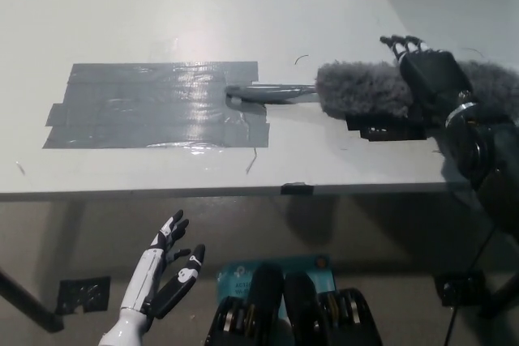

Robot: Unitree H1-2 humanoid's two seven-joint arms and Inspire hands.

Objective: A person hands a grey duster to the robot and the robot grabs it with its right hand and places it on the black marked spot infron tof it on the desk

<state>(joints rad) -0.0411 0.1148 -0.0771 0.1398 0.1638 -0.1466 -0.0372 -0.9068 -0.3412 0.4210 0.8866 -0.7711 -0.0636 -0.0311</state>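
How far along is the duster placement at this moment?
Handover looks done: the black right hand holds the grey duster low over the black marked spot, handle toward the grey tape patch. Release is left. The white left hand rests open below the desk.

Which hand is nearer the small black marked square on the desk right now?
Right. The black right hand holds the fluffy grey duster directly over the black marked square; the white left hand hangs below the desk edge.

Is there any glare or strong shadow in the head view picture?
Head view: glare shines off the grey tape patch and the desk above it; the duster in the right hand hides most of the black mark.
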